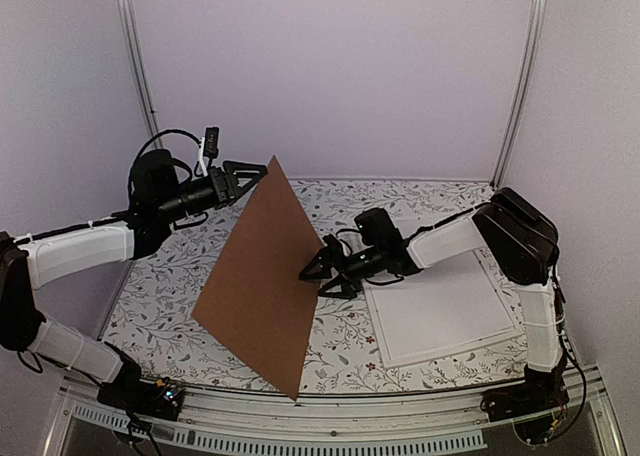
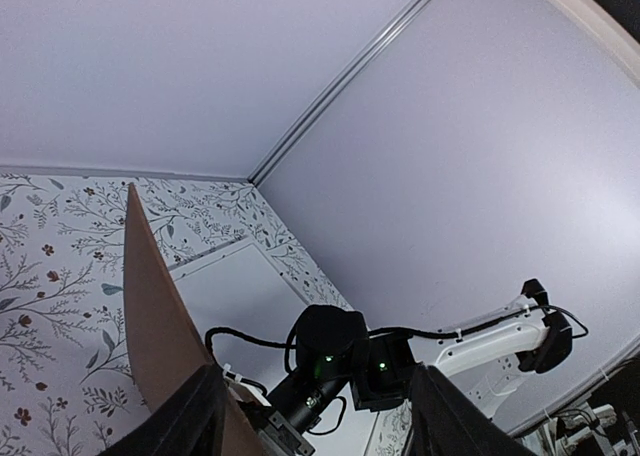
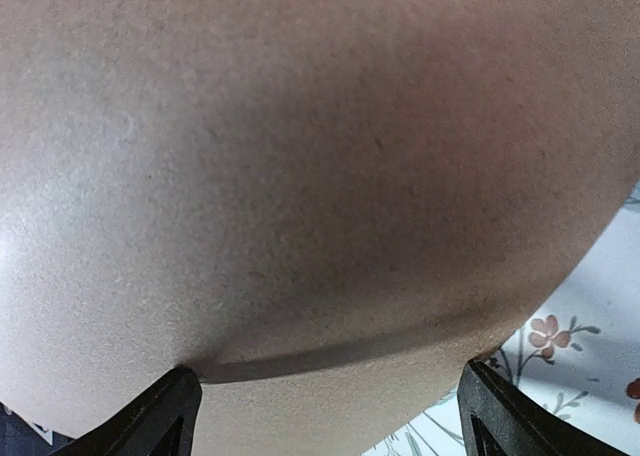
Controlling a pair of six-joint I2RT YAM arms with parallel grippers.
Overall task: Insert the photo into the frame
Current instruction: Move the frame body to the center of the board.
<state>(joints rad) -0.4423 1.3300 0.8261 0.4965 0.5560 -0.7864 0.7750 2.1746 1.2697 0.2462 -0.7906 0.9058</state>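
Note:
The photo, its plain brown side showing (image 1: 260, 276), stands tilted on one corner in the middle of the table. My left gripper (image 1: 254, 174) is open at its top corner, and the photo (image 2: 150, 306) leans against the inside of one finger (image 2: 195, 416). My right gripper (image 1: 320, 274) is open and its spread fingertips (image 3: 170, 411) press against the photo's right face (image 3: 300, 176), which fills that view. The frame (image 1: 445, 316) lies flat at the right, white with a thin rim, behind the right gripper.
The table carries a floral cloth (image 1: 170, 286). Pale walls with metal corner posts (image 1: 135, 56) close in the back and sides. A metal rail (image 1: 330, 416) runs along the near edge. The right arm (image 2: 340, 361) reaches over the frame (image 2: 240, 291).

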